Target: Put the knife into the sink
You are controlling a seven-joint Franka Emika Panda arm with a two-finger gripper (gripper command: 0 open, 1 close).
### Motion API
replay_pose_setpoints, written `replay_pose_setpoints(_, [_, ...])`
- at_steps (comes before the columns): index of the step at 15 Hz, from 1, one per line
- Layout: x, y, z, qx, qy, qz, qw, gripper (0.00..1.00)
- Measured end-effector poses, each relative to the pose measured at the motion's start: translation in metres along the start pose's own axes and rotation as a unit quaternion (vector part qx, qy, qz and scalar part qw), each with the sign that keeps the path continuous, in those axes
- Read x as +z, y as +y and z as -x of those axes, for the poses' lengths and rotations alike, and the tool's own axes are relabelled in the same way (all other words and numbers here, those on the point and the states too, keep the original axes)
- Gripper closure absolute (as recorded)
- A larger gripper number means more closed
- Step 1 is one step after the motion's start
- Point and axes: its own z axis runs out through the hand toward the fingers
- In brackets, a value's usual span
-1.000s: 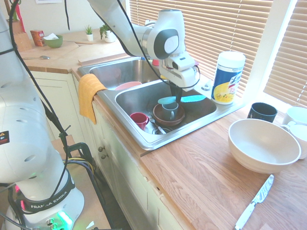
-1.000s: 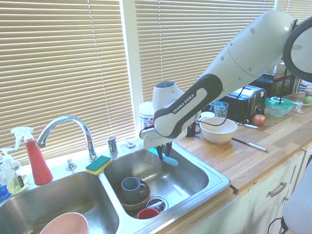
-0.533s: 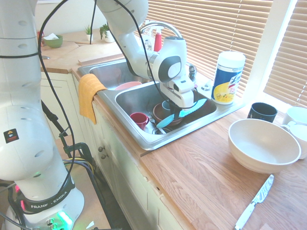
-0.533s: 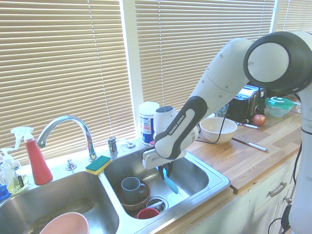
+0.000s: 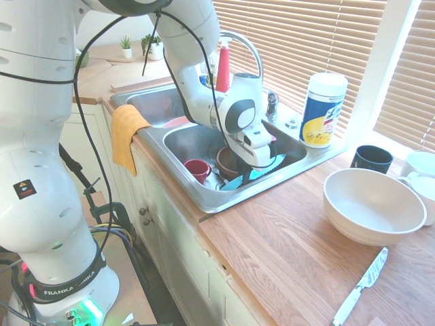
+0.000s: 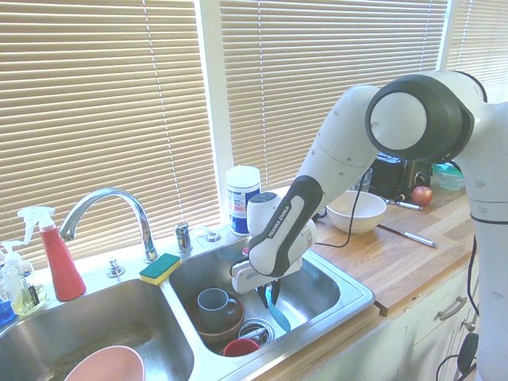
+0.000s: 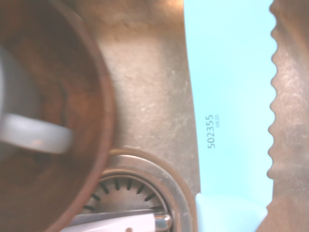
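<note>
Knife (image 5: 264,170) | clamped in hand (image 5: 247,178) | inside sink basin (image 5: 200,197)

You look down in the first exterior view across the counter (image 5: 272,258) toward the sink (image 5: 204,197) and window blinds; the second faces those blinds from the faucet side. Both share the sink; your wrist view peers closely into its basin.

In first exterior view, shows wood-plank countertop (image 5: 272,238). Reckoned from cream bowl (image 5: 374,207): holds inset stainless-steel sink (image 5: 204,197) at 10 o'clock, dark mug (image 5: 372,159) at 12, white mugs (image 5: 420,163) about 2, white-handled table knife (image 5: 360,286) at 6.
</note>
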Motion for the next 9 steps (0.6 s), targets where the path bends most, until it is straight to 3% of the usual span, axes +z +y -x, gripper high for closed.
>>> replay_pose_setpoints(8, [0.050, 0.002, 0.000, 0.000, -0.022, 0.013, 1.000, 1.00])
replay_pose_setpoints(9, [0.050, 0.002, 0.000, 0.001, -0.025, 0.012, 1.000, 0.00])
